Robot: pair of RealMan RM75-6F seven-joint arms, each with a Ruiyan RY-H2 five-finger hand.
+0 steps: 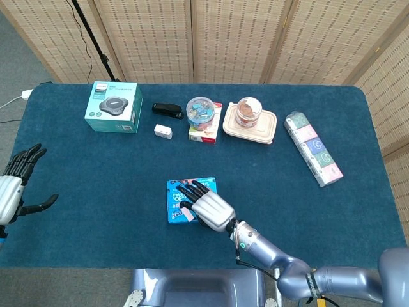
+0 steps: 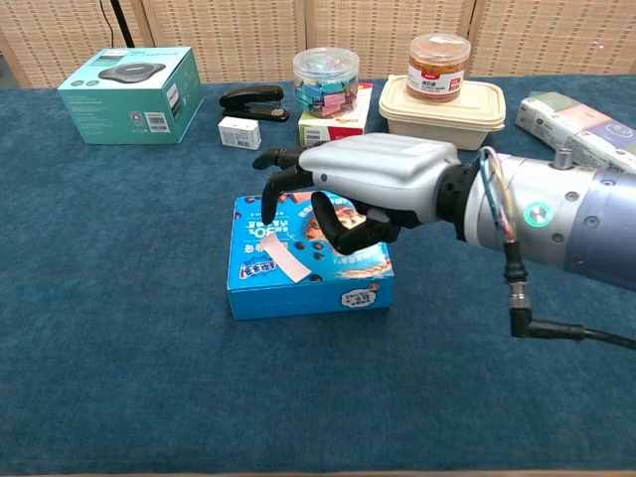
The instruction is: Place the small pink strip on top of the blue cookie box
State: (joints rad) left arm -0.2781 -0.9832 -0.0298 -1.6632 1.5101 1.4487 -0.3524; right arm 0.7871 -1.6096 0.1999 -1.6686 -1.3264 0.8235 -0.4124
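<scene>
The blue cookie box point(image 2: 348, 290) lies flat at the middle of the table, also seen in the head view point(image 1: 173, 197). The small pink strip point(image 2: 282, 257) lies on the box's top near its left end, and shows pale beside the hand in the head view point(image 1: 184, 215). My right hand point(image 2: 373, 179) hovers over the box with fingers apart and curved down just above the strip, holding nothing; the head view shows the right hand point(image 1: 211, 206) covering the box's right part. My left hand point(image 1: 13, 185) is open at the table's far left edge.
Along the back stand a teal box point(image 1: 114, 106), a black stapler point(image 1: 167, 110), a small white box point(image 1: 163, 131), a jar of clips point(image 1: 202, 110) on a red-and-white box, and a beige food container point(image 1: 249, 126) with a jar on it. A tissue pack point(image 1: 313, 148) lies at right.
</scene>
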